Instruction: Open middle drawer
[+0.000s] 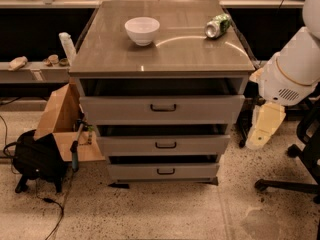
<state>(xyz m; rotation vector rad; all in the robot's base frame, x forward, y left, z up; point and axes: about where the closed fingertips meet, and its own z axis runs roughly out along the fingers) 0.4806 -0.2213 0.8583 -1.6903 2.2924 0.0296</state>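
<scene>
Drawers sit in a stack of 3 in the front of a grey cabinet (235, 59) in the middle of the room. The top drawer (115, 109) has the tallest front. The middle drawer (125, 145) is right under it, and its small dark handle (165, 145) sits in the middle of its pale grey front. The bottom drawer (130, 172) is the lowest one, close to the floor. A dark gap shows above each drawer front. I cannot see inside the middle drawer from here.

On top of the cabinet stands a white bowl (142, 30), a bit to the left of the middle. A green and white can (218, 25) lies on its side near the back right corner, well apart from the bowl.

The robot arm (295, 69) is big and white and comes in from the right side. The gripper (257, 136) hangs down from it. It is pale yellow and points down and a little to the left. It is just beside the right side of the cabinet, a little higher than the cabinet top, but it touches no drawer and is far from the handle. I cannot tell if the gripper is open or closed. It holds nothing that I can see.

A brown cardboard box (57, 116) stands open on the left of the cabinet. A black bag (37, 159) sits on the speckled floor (160, 214) in front of the box. A black office chair (302, 149) is on the right, behind the arm.
</scene>
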